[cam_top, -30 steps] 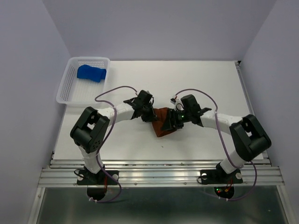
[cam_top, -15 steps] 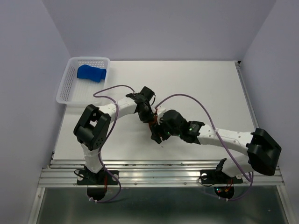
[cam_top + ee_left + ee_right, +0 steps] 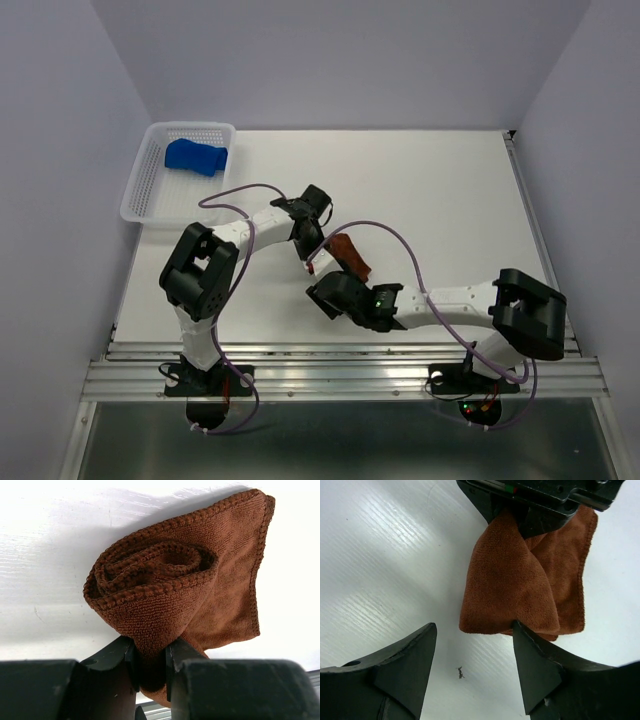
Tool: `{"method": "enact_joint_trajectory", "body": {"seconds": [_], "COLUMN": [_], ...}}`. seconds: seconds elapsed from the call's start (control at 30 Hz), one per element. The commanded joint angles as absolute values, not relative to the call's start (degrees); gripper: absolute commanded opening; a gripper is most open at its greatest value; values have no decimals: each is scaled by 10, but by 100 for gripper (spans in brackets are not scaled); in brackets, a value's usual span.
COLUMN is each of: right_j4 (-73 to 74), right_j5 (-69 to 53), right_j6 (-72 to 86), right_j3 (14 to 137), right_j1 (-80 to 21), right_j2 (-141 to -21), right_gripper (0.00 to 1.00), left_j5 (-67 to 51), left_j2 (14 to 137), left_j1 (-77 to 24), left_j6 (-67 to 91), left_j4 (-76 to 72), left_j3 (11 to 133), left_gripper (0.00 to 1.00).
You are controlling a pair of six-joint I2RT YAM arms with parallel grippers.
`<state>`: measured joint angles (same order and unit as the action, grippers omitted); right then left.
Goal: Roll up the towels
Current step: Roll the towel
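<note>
The rust-brown towel (image 3: 350,258) lies partly rolled mid-table. In the left wrist view the rust-brown towel (image 3: 185,585) shows a curled roll at its near end. My left gripper (image 3: 150,655) is shut on that end; it also shows in the top view (image 3: 311,252). My right gripper (image 3: 474,630) is open and empty, just short of the towel's (image 3: 515,585) free edge, with one fingertip (image 3: 525,635) close by that edge. In the top view the right gripper (image 3: 322,292) sits in front of the towel. The royal blue towel (image 3: 196,156) lies bunched in the basket.
The white perforated basket (image 3: 140,195) stands at the table's back left. A small dark speck (image 3: 460,672) lies on the white table between my right fingers. The metal rail (image 3: 340,370) runs along the table's near edge.
My right arm has let go of the towel and swung left and nearer, now in front of it. The towel is still only partly rolled, with one end held by my left gripper.
</note>
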<state>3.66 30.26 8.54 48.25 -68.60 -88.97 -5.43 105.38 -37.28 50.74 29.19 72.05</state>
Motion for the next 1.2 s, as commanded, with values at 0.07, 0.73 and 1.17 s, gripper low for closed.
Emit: {"method": "enact_joint_trajectory", "body": {"seconds": [0.07,0.73,1.17], "right_j4": [44,33,15], "right_j5": [363,418,144], "right_j6": [62,48,129], "right_j3": [525,548,479], "right_j1": [-712,-707,-598], "right_j2": [-869,-1016,-883], "right_gripper": [68,32,1], "left_j5": [-33,-39,11], "left_j2": [1049,1041,897], "left_j1": [-375,-375,-370], "left_j6": [512,518,515], "left_j4": [348,342,290], "left_j3": [728,717,679], "left_gripper": [0,0,73]}}
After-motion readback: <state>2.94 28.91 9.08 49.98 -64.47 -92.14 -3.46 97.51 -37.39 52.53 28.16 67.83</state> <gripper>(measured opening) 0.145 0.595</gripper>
